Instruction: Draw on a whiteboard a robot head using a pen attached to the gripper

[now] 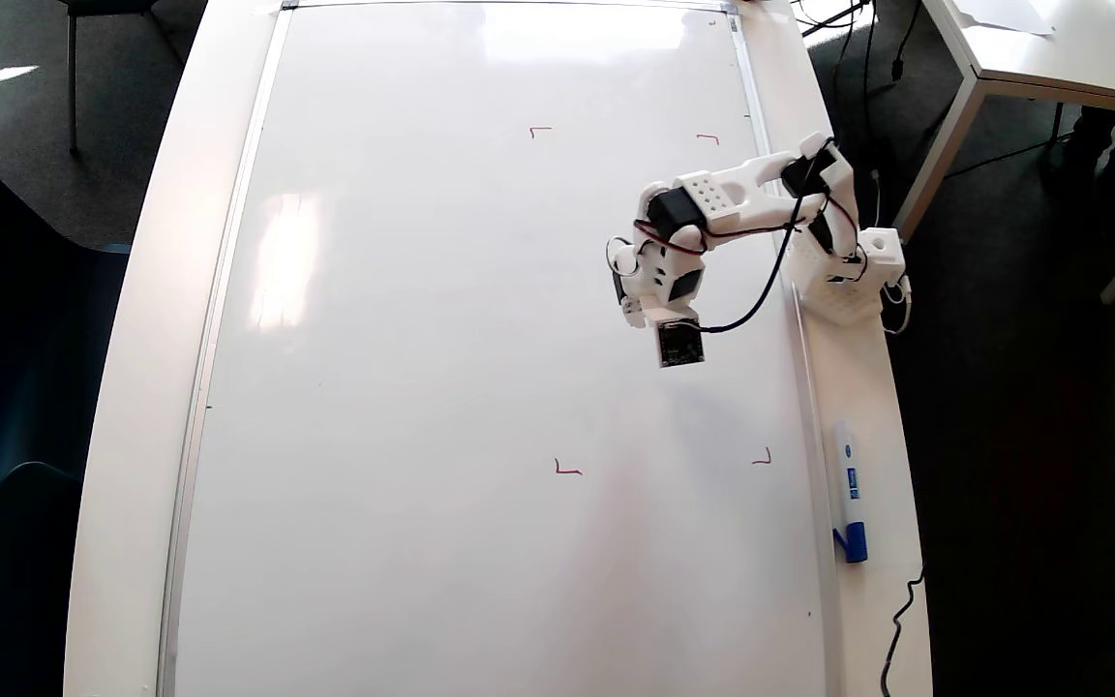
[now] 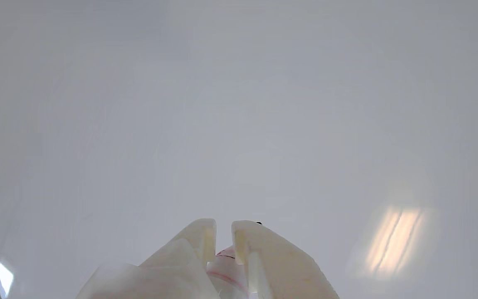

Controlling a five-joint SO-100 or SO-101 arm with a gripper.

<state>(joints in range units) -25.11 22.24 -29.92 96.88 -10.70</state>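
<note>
The whiteboard lies flat and fills most of the overhead view; its bare glossy surface also fills the wrist view. The robot head is out of view in both views: the board shows only red corner marks. My white gripper hangs over the board's right part, between the upper and lower marks. In the wrist view the gripper is shut on the pen, a whitish barrel with red lines wedged between the two fingers. The pen's tip is hidden.
Red corner marks sit at upper left, upper right and lower left, with another at the lower right. A blue-capped marker lies right of the board's frame. The arm's base stands there too, and a second table is at top right.
</note>
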